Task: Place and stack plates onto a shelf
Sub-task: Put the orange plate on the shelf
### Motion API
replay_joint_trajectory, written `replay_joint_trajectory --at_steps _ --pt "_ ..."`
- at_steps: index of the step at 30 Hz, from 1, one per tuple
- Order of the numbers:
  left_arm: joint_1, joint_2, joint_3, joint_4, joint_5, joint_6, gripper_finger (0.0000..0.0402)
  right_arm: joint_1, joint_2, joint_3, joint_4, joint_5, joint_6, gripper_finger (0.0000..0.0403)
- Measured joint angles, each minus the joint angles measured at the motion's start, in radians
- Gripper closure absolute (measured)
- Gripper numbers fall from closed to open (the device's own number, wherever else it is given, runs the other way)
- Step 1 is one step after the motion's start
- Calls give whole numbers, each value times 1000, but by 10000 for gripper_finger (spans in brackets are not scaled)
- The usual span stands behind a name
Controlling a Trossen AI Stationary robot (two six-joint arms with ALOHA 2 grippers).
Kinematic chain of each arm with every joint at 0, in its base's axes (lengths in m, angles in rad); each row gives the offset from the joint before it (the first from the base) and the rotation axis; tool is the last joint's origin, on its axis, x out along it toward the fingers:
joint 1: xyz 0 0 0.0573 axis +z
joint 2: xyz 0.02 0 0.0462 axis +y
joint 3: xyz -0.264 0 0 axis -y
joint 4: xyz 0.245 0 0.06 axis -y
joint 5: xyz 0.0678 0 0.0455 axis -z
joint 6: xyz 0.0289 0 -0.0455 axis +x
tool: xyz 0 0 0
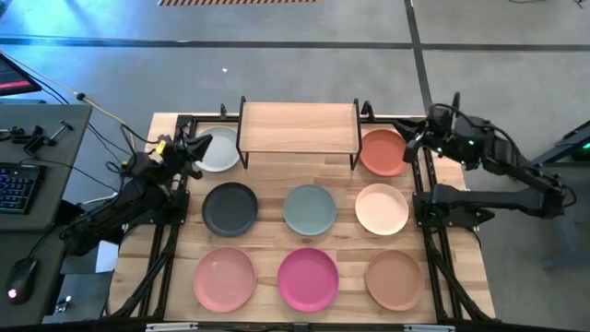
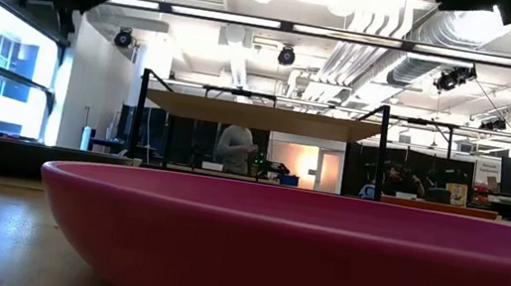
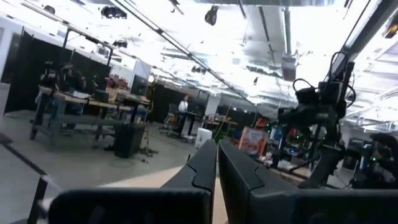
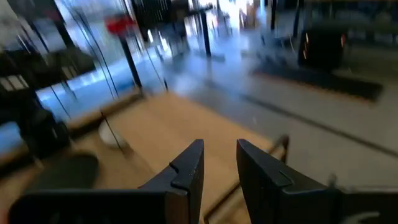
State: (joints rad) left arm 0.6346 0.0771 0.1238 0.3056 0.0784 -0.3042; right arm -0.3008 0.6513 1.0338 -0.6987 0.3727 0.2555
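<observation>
On wooden tabletop (image 1: 267,212), plates (image 1: 309,209) surround shelf (image 1: 298,125).

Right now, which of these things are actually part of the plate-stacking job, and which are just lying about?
Part of the job:
- shelf, nothing on it yet
- eight plates on the table: white-grey, terracotta, charcoal, sage green, cream-peach, light pink, magenta, tan

Just lying about:
- keyboard
- computer mouse
</observation>
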Motion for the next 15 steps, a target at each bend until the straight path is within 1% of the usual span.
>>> replay_joint_trajectory --at_steps 3,7,10,15 --pt "0 35 57 -7 0 0 394 0 65 81 -161 -4 6 318" --pt "0 107 153 -62 0 0 394 0 145 154 -306 -31 6 318" --pt "0 171 243 -106 0 -6 394 0 197 179 -378 -41 -17 318" --pt "0 267 387 -177 3 12 394 0 270 181 -447 -42 -39 318"
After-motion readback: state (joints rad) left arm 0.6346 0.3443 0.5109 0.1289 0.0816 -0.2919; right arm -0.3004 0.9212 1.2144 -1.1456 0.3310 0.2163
